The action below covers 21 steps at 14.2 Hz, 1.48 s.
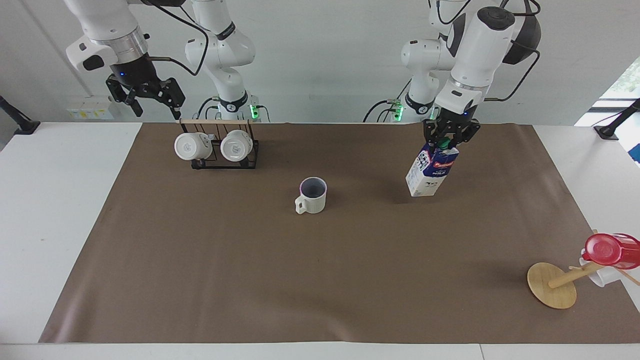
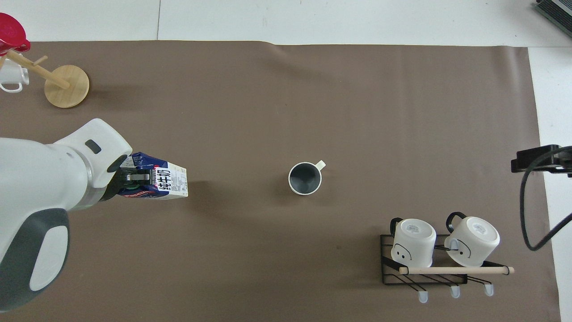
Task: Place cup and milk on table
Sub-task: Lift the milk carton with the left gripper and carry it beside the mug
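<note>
My left hand [image 1: 448, 141], upper right of the facing frame, is clamped on the milk carton [image 1: 431, 170] at its cap so it hangs tilted; the smooth cup [image 1: 312, 195] stands mid-surface [image 1: 210, 260]; my right hand [image 1: 145, 96] waits spread.

You're looking from high across the table [image 1: 30, 210], facing both arm bases. Your overhead camera looks steeply down from their end. Both share the brown sheet [image 2: 313, 98], half a turn apart.
</note>
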Available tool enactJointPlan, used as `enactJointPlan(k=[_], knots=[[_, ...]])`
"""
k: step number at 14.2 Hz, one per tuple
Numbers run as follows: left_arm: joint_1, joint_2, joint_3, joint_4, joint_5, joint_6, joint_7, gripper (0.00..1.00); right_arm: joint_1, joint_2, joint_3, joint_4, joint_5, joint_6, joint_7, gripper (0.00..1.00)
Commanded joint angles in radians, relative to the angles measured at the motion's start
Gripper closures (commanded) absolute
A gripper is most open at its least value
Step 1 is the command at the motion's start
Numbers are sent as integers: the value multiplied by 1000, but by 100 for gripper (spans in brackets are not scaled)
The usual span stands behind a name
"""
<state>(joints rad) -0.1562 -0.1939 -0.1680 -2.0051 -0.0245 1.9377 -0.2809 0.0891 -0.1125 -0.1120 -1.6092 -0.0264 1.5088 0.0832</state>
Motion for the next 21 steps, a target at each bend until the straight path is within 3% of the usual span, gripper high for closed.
enactJointPlan(k=[1, 11, 21], knots=[[-78, 79, 13, 118, 6, -62, -70, 49, -12, -3, 15, 29, 6, -27, -34, 0], [-262, 201, 13, 204, 46, -17, -302, 49, -11, -15, 11, 14, 6, -27, -109, 0], [-352, 317, 13, 222, 141, 81, -462, 49, -8, -24, 12, 2, 20, -51, -106, 0]])
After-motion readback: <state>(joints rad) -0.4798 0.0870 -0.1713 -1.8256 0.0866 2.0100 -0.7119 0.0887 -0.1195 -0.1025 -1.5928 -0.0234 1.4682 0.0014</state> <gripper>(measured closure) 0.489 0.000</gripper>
